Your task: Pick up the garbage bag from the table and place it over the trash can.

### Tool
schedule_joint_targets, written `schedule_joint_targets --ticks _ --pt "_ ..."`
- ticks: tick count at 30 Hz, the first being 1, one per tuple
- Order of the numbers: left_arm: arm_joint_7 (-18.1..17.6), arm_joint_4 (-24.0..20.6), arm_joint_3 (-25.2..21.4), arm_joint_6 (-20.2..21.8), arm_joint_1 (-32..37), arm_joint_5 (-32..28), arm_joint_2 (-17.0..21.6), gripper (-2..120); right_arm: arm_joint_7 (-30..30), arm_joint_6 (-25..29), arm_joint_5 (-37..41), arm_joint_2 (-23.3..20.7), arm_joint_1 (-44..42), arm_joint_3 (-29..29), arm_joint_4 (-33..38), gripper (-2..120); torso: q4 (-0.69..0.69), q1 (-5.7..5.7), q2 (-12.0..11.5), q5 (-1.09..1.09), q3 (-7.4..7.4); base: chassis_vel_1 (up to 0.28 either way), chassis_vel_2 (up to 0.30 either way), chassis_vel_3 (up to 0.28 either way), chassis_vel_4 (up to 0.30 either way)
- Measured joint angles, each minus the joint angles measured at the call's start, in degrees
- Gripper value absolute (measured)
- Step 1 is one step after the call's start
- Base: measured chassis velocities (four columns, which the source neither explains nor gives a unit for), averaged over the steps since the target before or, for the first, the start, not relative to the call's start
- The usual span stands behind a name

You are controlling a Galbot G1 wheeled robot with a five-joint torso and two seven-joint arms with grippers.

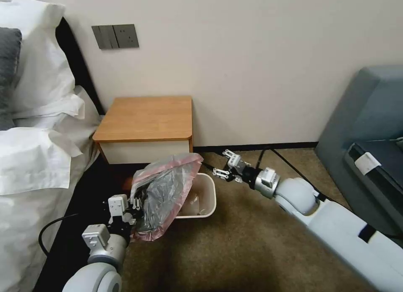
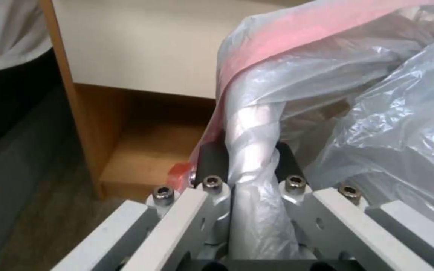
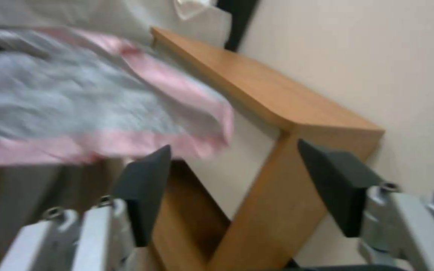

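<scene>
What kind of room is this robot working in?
Most likely a bedroom, perhaps a hotel room: a bed with white pillows, a wooden nightstand beside it, and a small trash can on carpet.

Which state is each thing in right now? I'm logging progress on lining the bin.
Thin crinkly silvery-grey, pink-edged garbage bag: off the table, held up, draped over part of the can.
Small cream-white rectangular plastic trash can: upright on the carpet, partly covered by the bag.
Orange-brown wooden table: bare top.
Left gripper: shut on the bag.
Right gripper: open, beside the bag's edge.
</scene>
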Motion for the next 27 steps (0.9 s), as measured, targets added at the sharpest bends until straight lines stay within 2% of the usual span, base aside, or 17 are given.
schedule_joint_targets --ticks 1,5,6,9,10,14,18,27 --pt "0.00 0.00 0.00 0.00 0.00 0.00 0.00 7 0.00 0.00 0.00 0.00 0.00 0.00 0.00 70 0.00 0.00 0.00 0.00 0.00 0.000 0.000 0.000 0.000" --pt "0.69 0.47 0.51 -0.13 -0.02 3.38 0.64 7 1.10 0.73 -0.82 0.34 -0.43 -0.63 4.22 88 0.00 0.00 0.00 0.00 0.00 0.000 0.000 0.000 0.000" --pt "0.69 0.47 0.51 -0.13 -0.02 3.38 0.64 7 1.10 0.73 -0.82 0.34 -0.43 -0.63 4.22 88 0.00 0.00 0.00 0.00 0.00 0.000 0.000 0.000 0.000" --pt "1.29 0.73 0.72 -0.45 0.05 5.79 1.25 7 1.90 0.77 -3.86 1.48 3.24 -3.82 4.62 99 0.02 0.00 0.00 -0.01 0.00 0.000 0.000 0.000 0.000" --pt "1.29 0.73 0.72 -0.45 0.05 5.79 1.25 7 1.90 0.77 -3.86 1.48 3.24 -3.82 4.62 99 0.02 0.00 0.00 -0.01 0.00 0.000 0.000 0.000 0.000" --pt "1.62 0.63 0.82 -0.68 0.20 6.97 1.45 7 1.78 0.61 -9.29 4.23 10.45 -10.39 1.05 100 0.03 0.00 0.00 -0.01 0.01 0.000 0.000 0.000 0.000" --pt "1.66 0.42 0.82 -0.86 0.37 7.19 1.47 7 1.01 0.57 -12.03 6.55 13.09 -13.52 -2.27 100 0.03 0.00 0.00 0.00 0.01 0.000 0.000 0.000 0.000" --pt "2.31 0.97 1.47 -1.96 1.10 9.49 1.17 7 0.89 0.88 -13.27 8.90 15.16 -15.62 -5.80 100 0.01 0.00 0.00 0.00 0.01 0.000 0.000 0.000 0.000"
